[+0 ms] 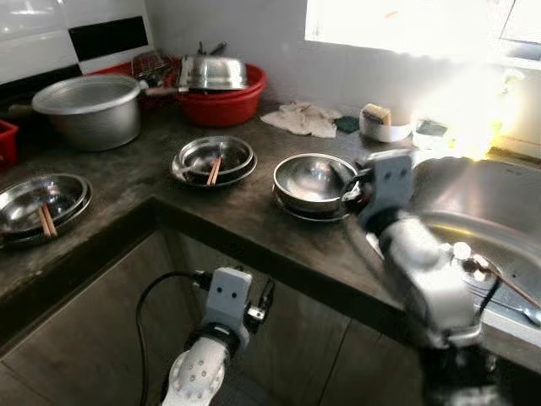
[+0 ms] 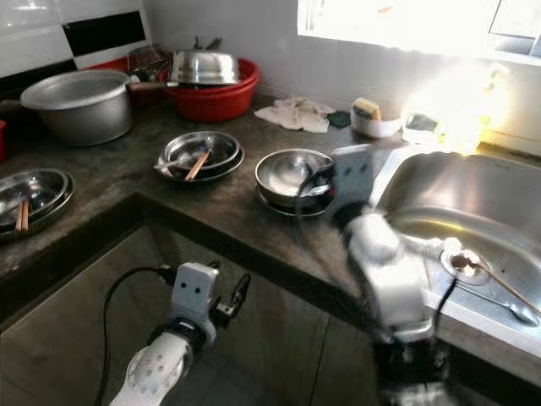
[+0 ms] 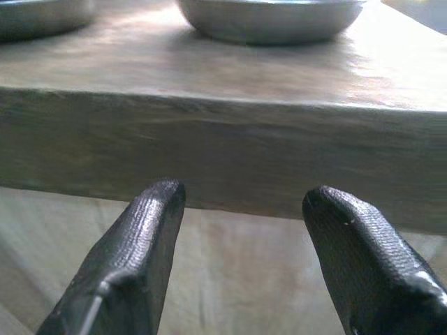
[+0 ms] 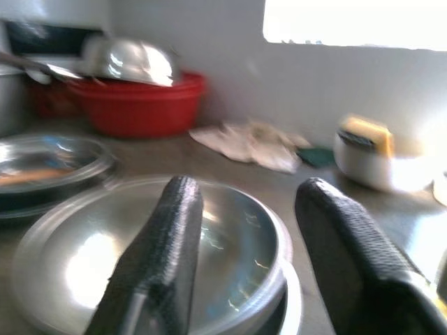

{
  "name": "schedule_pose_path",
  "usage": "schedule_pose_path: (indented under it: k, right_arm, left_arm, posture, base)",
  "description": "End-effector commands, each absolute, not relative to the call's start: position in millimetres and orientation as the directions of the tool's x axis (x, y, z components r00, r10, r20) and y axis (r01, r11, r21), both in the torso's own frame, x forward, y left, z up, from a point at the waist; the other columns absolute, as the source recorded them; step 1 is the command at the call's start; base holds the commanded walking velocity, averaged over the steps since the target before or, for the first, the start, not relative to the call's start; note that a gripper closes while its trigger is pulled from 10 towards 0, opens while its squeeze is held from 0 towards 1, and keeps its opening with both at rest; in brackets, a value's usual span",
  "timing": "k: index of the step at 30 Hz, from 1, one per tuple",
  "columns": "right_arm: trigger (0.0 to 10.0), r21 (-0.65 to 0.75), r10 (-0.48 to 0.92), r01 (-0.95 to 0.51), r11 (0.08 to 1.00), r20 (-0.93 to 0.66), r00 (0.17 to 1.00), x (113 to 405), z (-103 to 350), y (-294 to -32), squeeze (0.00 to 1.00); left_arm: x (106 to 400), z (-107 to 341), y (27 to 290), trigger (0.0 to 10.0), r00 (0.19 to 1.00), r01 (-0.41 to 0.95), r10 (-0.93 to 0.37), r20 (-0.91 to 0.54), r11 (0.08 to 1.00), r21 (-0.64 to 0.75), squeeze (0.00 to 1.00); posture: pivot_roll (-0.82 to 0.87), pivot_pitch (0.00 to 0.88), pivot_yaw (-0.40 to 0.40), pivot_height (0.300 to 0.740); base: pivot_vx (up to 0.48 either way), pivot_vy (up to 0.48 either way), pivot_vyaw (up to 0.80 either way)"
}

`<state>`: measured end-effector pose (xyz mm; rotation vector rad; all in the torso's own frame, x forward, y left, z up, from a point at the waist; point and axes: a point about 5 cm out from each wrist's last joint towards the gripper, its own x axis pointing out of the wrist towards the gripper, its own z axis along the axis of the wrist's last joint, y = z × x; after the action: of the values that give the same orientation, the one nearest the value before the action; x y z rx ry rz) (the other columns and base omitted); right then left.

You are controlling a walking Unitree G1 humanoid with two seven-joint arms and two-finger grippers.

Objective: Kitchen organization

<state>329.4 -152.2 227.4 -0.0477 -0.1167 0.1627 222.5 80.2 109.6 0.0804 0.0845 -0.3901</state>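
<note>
The right end effector [image 4: 244, 265] hovers at the near rim of a steel bowl [image 1: 314, 179], its two black fingers [image 4: 162, 258] spread apart with nothing between them. The right wrist view looks straight into that bowl, which sits on a plate, and past it to a crumpled cloth [image 4: 251, 143] and a white dish with a sponge [image 4: 374, 157] at about 1 o'clock from the bowl. The head views, blurred around the right arm, place the bowl near the middle of the dark worktop [image 1: 245, 211], just left of the sink [image 1: 490, 211].

At about 10 o'clock from the bowl lies a second set of bowls with chopsticks [image 1: 214, 159]; a third [image 1: 42, 203] sits far left. Behind stand a large pot [image 1: 89, 108] and a red basin [image 1: 221, 97] holding an upturned steel bowl.

The left end effector [image 3: 241, 258] hangs below the worktop's front edge, fingers apart and empty; its wrist view faces that edge, with bowl undersides above.
</note>
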Motion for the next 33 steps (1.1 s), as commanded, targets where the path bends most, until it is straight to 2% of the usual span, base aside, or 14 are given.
schedule_pose_path:
  k: [1, 2, 3, 4, 7, 13, 15, 27, 33]
  right_arm:
    - [10.0, -0.057, 0.181, -0.177, 0.982, 0.063, 0.981, 341, 233, -152, 1.0]
    - [10.0, -0.067, 0.169, -0.166, 0.984, 0.045, 0.985, 346, 236, -154, 1.0]
    - [10.0, -0.066, 0.136, -0.136, 0.989, -0.003, 0.991, 358, 242, -159, 0.28]
    - [10.0, -0.062, 0.133, -0.135, 0.989, -0.037, 0.99, 365, 246, -162, 0.0]
    - [10.0, -0.044, 0.198, -0.205, 0.978, -0.124, 0.972, 376, 249, -165, 0.0]
    - [10.0, -0.074, 0.193, -0.222, 0.972, -0.283, 0.94, 391, 245, -172, 0.0]
    - [10.0, -0.088, 0.184, -0.216, 0.972, -0.281, 0.942, 393, 247, -173, 0.0]
    - [10.0, 0.073, 0.243, -0.235, 0.969, -0.434, 0.867, 404, 239, -172, 0.0]
    - [10.0, 0.133, 0.256, -0.219, 0.967, -0.444, 0.859, 407, 240, -173, 0.0]
  left_arm:
    - [222, 110, 81, 10.0, 0.919, 0.389, -0.381, -0.105, 0.918, 0.074, 0.0]
    - [222, 110, 80, 10.0, 0.918, 0.392, -0.383, -0.105, 0.917, 0.076, 0.0]
    - [222, 109, 80, 10.0, 0.917, 0.393, -0.384, -0.109, 0.916, 0.077, 0.0]
    - [222, 109, 79, 10.0, 0.914, 0.399, -0.389, -0.112, 0.914, 0.08, 0.0]
    - [221, 110, 76, 10.0, 0.906, 0.42, -0.411, -0.105, 0.902, 0.094, 0.0]
    - [220, 111, 74, 10.0, 0.899, 0.436, -0.427, -0.102, 0.893, 0.107, 0.0]
    - [220, 111, 74, 10.0, 0.898, 0.437, -0.427, -0.101, 0.893, 0.107, 0.0]
    - [220, 110, 72, 10.0, 0.897, 0.441, -0.431, -0.1, 0.892, 0.104, 0.0]
    - [220, 110, 72, 10.0, 0.897, 0.441, -0.431, -0.101, 0.892, 0.104, 0.0]
  posture:
    - [0.13, 0.02, -0.04, 0.74]
    - [0.13, 0.02, -0.04, 0.74]
    - [0.12, 0.019, -0.04, 0.74]
    - [0.12, 0.02, -0.043, 0.74]
    - [0.13, 0.028, -0.048, 0.74]
    - [0.13, 0.034, -0.054, 0.74]
    - [0.13, 0.034, -0.055, 0.74]
    - [0.13, 0.038, -0.056, 0.74]
    - [0.13, 0.04, -0.061, 0.74]
  base:
    - [0.0, 0.0, 0.0]
    - [0.0, 0.0, 0.0]
    - [0.0, 0.0, 0.0]
    - [0.0, 0.0, 0.0]
    - [0.0, 0.0, 0.0]
    - [0.0, 0.0, 0.0]
    - [0.0, 0.0, 0.0]
    - [0.0, 0.0, 0.0]
    - [0.0, 0.0, 0.0]
